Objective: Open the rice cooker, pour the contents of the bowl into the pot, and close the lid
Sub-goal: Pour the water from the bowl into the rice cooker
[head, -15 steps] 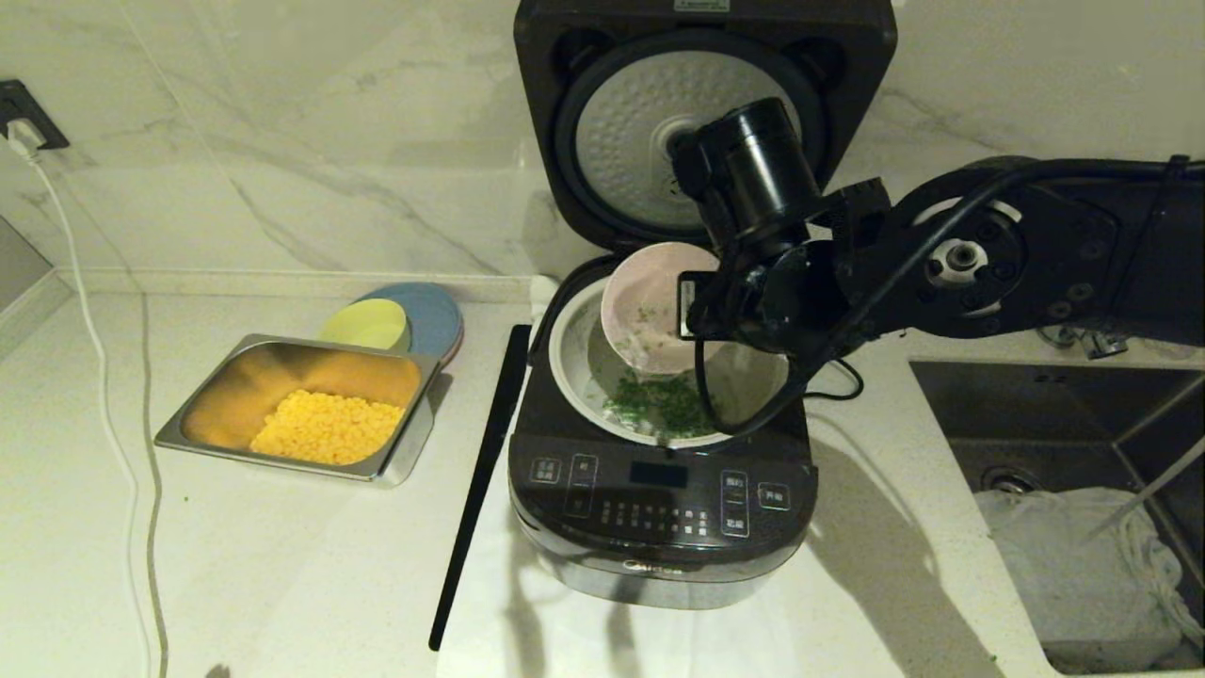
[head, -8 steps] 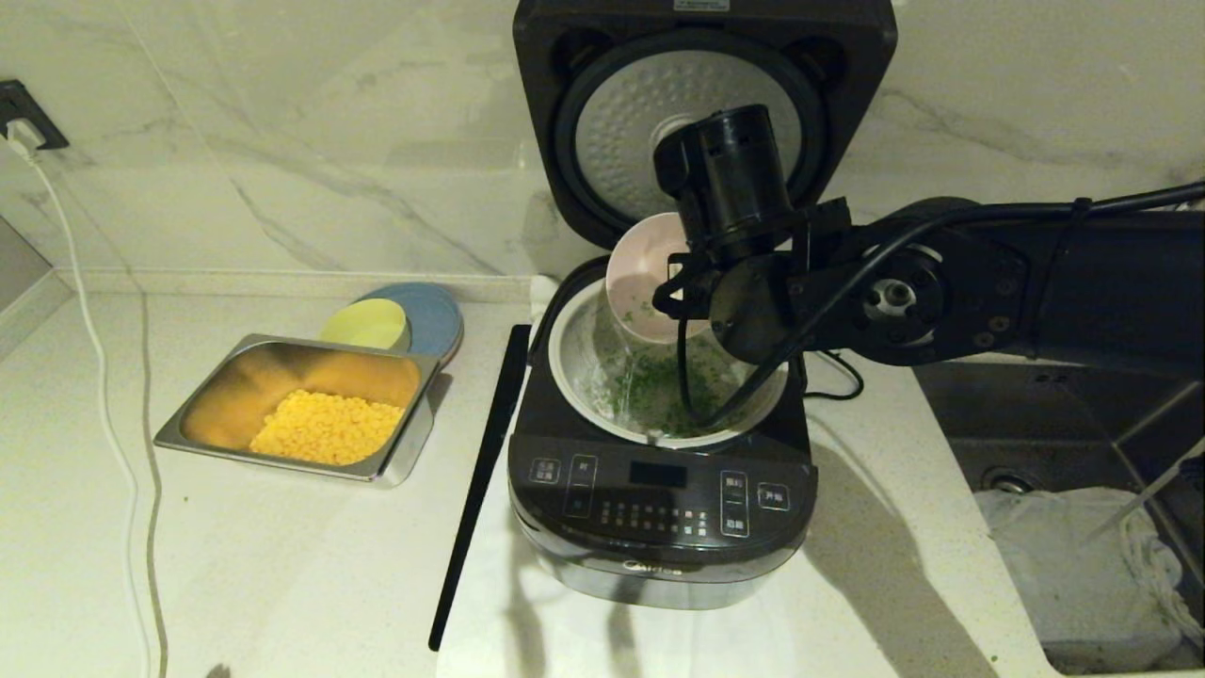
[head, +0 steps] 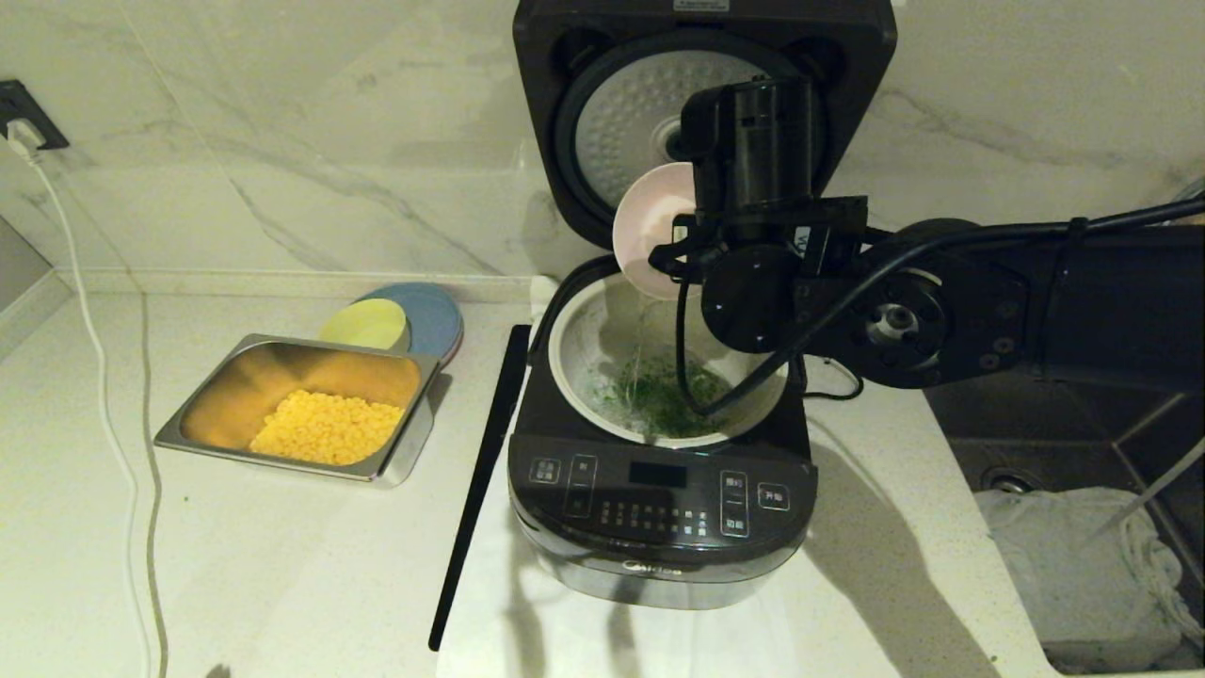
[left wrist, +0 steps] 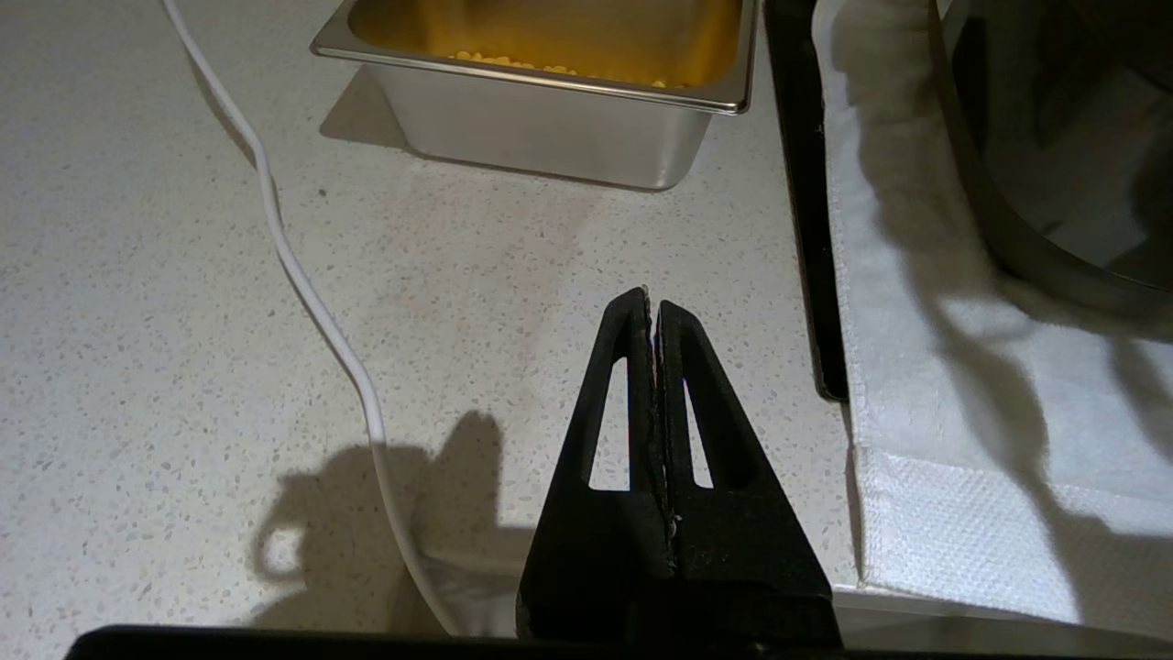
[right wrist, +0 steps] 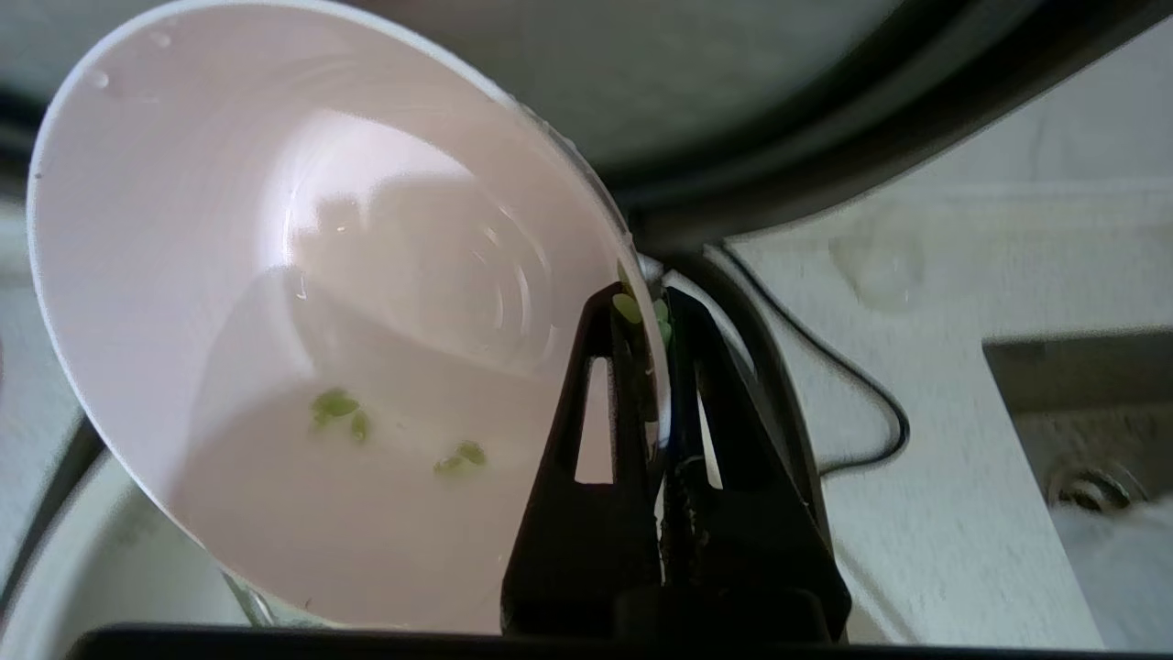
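Right tool [right wrist: 647, 316] clamped on pink bowl [head: 650, 226] rim, tipped over pot [head: 588, 330]; greens [head: 664, 400] inside, left tool [left wrist: 652, 307] closed.

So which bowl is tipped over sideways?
The pink bowl, pinched at its rim by the right gripper above the pot. The yellow-green bowl sits behind the tray.

Matte black right arm [head: 941, 311] — round screwed joint housings, looped black cable, cylindrical wrist.
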### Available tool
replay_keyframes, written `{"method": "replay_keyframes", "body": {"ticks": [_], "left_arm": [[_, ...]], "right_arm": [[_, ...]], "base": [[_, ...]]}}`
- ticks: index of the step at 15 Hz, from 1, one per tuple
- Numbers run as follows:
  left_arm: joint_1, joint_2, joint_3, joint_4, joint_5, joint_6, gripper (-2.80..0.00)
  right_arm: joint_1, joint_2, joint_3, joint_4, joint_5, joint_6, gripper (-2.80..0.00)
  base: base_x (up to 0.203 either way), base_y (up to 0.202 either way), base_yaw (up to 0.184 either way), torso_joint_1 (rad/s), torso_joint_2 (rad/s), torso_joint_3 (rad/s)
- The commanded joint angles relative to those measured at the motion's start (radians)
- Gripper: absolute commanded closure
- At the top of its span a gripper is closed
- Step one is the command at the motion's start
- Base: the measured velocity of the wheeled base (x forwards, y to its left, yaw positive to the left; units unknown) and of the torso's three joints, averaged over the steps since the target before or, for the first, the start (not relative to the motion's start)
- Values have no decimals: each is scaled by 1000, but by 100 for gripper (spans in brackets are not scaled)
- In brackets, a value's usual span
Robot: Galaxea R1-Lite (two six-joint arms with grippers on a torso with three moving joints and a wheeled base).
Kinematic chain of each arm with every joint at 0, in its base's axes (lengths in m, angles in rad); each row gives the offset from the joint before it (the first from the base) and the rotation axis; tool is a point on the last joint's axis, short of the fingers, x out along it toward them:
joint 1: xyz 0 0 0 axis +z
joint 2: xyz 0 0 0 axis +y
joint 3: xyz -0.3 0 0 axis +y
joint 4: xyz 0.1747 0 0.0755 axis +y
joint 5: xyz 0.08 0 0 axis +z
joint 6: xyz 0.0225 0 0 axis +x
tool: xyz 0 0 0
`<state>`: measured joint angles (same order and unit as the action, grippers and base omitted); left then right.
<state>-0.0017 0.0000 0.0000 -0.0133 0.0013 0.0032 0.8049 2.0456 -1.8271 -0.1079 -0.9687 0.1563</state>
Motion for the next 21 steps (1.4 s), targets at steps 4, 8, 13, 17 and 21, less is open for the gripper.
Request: {"method": "replay_keyframes", "body": {"ticks": [4,8,13,17,21], "left_arm": [[0,0,9,-1,0,0,0],[0,0,9,-1,0,0,0],[0,0,9,-1,0,0,0],[0,0,9,-1,0,0,0],[0,0,9,-1,0,0,0]], "right_arm": [[2,-60,214,-415,-1,-170,0],[3,-32,390,-823,18,-334,0],[15,44,504,-1230,120,-590,0],[22,94,526,-1339,140,-649,0],[31,100,521,-1340,142,-650,0]], "base": [[0,0,0,0,0,0],[0,0,0,0,0,0],[0,0,0,0,0,0],[0,0,0,0,0,0],[0,0,0,0,0,0]]}}
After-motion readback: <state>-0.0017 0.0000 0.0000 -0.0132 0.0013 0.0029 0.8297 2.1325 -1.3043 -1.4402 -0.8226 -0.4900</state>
